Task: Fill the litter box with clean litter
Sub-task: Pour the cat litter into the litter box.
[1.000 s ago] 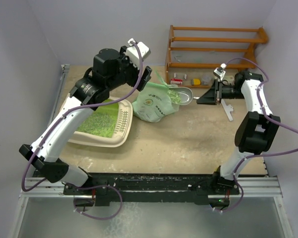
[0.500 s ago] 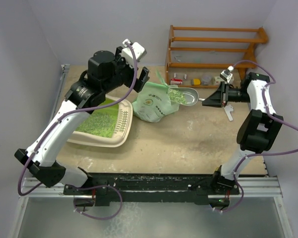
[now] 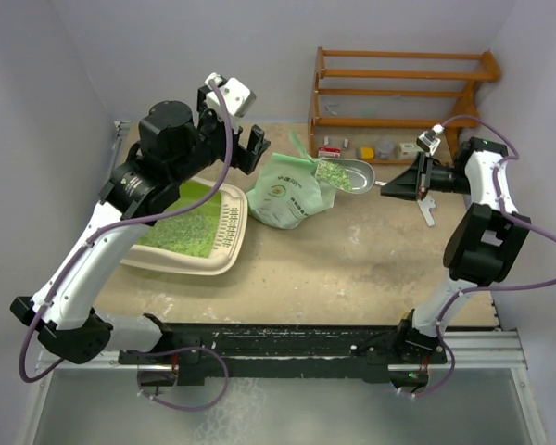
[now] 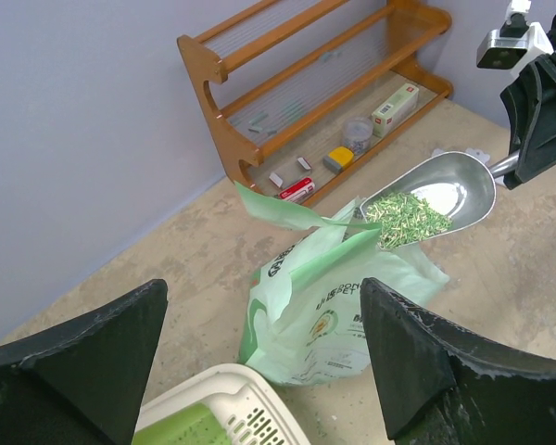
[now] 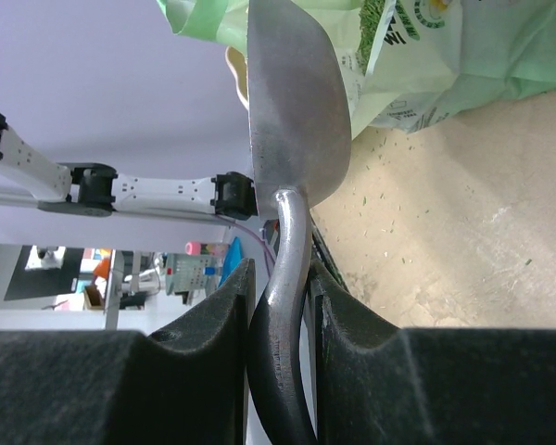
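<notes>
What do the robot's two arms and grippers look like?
The left arm and right arm have white tubular links, black rounded joints and thin purple cables looping alongside. The left gripper and right gripper each have two black wedge-shaped fingers and a small white camera box.

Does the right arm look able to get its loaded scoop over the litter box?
Probably, if it passes high: the bag stands between the scoop and the litter box, and the open left gripper hangs near the box's grille end, possibly crowding the way.
</notes>
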### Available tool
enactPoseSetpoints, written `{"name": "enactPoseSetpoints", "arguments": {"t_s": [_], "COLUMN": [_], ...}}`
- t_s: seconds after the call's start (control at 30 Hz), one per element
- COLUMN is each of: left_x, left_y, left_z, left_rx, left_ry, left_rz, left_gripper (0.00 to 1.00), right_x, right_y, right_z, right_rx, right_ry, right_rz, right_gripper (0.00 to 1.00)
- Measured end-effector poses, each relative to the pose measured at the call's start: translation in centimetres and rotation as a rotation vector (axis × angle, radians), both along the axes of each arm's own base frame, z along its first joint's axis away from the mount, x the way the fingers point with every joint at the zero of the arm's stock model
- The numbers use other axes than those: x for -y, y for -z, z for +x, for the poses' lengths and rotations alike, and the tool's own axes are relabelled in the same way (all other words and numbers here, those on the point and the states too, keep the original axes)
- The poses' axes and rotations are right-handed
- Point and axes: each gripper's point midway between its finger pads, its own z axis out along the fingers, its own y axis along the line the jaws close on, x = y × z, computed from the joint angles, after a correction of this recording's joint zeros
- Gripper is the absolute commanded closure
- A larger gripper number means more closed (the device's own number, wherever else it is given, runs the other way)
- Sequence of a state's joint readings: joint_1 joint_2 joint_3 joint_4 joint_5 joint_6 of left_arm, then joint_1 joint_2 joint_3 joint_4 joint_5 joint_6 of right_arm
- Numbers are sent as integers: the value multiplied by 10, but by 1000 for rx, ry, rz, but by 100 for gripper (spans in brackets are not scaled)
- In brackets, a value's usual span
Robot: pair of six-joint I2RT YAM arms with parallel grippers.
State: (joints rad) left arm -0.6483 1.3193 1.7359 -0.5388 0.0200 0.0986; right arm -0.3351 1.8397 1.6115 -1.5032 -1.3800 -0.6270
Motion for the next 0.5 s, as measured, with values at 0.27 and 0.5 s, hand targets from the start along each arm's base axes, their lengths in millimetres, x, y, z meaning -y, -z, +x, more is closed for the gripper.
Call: {"name": "enactPoseSetpoints", "arguments": {"t_s": [0.27, 0.5], "left_x": [-1, -5], "left_y": [5, 8], "left_z": [-1, -5], "left_rx": [-14, -17], "left_ry": [-4, -9], "left_rz": [-1, 1], "left_gripper": [17, 17], "right_x": [4, 6], "right_y": [1, 0], "right_z": [2, 4], "right_rx": [-15, -39], "right_ry": [13, 30], "right_rz": [6, 27], "right_gripper": [100, 100]}}
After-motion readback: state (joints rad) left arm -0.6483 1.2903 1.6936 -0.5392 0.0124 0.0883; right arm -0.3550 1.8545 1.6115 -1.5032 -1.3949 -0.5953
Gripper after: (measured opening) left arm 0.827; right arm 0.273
